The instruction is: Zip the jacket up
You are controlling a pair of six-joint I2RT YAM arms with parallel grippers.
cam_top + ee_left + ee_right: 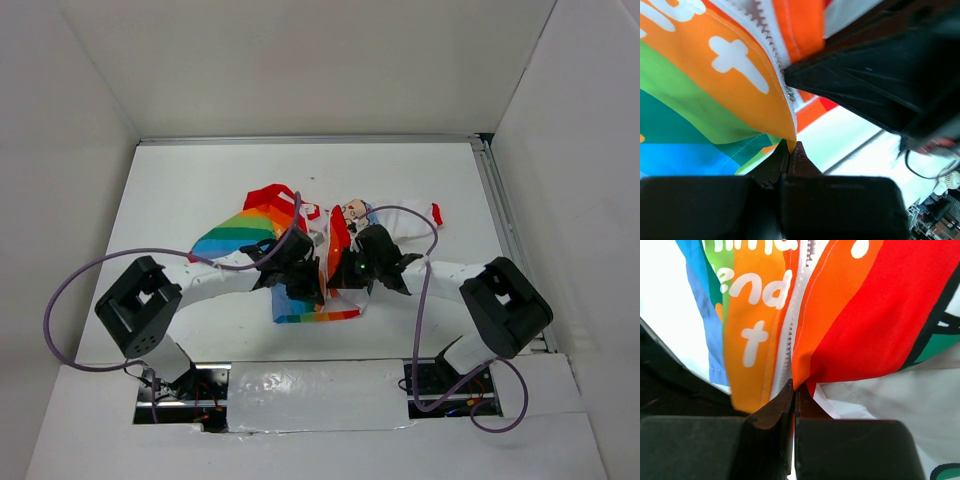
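Rainbow-striped jacket (240,232) lies central on the table (180,180); left gripper (792,148) and right gripper (795,388) each pinch its fabric beside the zipper (789,345).

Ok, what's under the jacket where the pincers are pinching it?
Under the raised hem of the jacket, pinched by the left pincer and right pincer, more of the jacket's own fabric shows. Whatever lies beneath the rest of the fabric is covered.

We count one jacket (245,230) on one surface (200,180). We count two arms, the left arm (215,278) and the right arm (450,272), with two grippers, the left gripper (791,152) and the right gripper (795,392).
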